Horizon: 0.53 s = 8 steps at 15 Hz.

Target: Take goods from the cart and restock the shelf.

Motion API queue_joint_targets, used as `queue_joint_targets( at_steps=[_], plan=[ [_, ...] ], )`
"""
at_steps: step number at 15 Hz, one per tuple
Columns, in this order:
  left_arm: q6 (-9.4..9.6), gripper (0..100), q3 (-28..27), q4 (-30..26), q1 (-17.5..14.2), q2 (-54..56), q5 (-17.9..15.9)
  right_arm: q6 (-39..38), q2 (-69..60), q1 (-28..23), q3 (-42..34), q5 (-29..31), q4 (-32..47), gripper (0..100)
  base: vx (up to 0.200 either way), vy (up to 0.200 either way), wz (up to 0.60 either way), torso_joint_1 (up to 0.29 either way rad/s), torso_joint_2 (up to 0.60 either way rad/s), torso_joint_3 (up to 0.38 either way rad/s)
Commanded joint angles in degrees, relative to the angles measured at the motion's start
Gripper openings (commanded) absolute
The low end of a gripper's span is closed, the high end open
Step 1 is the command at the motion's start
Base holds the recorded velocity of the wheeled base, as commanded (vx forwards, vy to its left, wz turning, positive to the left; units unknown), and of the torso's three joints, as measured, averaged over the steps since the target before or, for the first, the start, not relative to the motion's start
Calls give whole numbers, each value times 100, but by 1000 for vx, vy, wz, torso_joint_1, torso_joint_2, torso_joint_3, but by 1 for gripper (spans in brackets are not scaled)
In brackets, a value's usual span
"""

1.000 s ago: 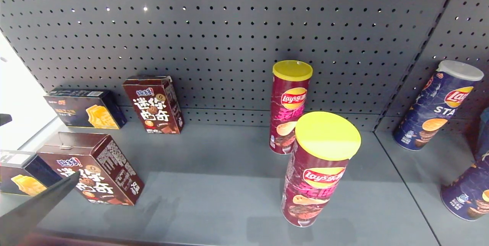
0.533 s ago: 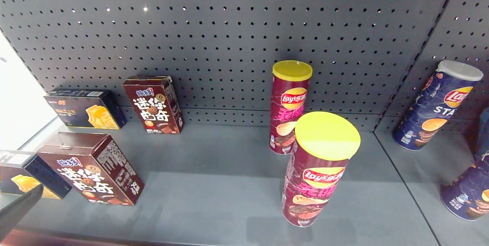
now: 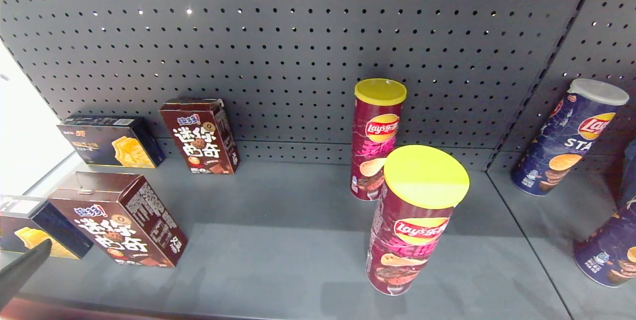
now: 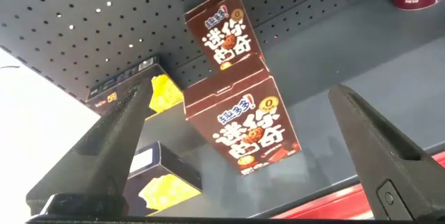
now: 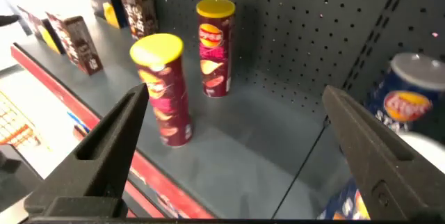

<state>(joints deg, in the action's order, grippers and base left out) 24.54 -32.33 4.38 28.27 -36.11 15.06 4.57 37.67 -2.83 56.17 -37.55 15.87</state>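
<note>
A grey pegboard shelf (image 3: pixel 278 260) holds brown boxes (image 3: pixel 119 218) and yellow-lidded cans (image 3: pixel 420 210). The left gripper (image 4: pixel 240 92) and right gripper (image 5: pixel 236 92) hover before it — fingers spread wide, empty

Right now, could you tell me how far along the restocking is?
Done: brown boxes, blue boxes and red cans sit on the shelf. In hand: nothing; left gripper and right gripper are open, empty. Left: the shelf's bare middle could take more goods.

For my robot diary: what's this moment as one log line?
left gripper: open, empty, aimed at front brown box | right gripper: open, empty | red cans: upright
</note>
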Motion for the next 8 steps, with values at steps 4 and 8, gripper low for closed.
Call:
queue_joint_targets(
  at_steps=[4,8],
  plan=[
    [-2,100,104,-33,-67,104,6,0,1006,634,166,37,-664,100,0,0,0,0,0,0],
    [-28,100,236,-25,-94,130,6,-62,1357,1302,131,213,-700,100,0,0,0,0,0,0]
  ],
)
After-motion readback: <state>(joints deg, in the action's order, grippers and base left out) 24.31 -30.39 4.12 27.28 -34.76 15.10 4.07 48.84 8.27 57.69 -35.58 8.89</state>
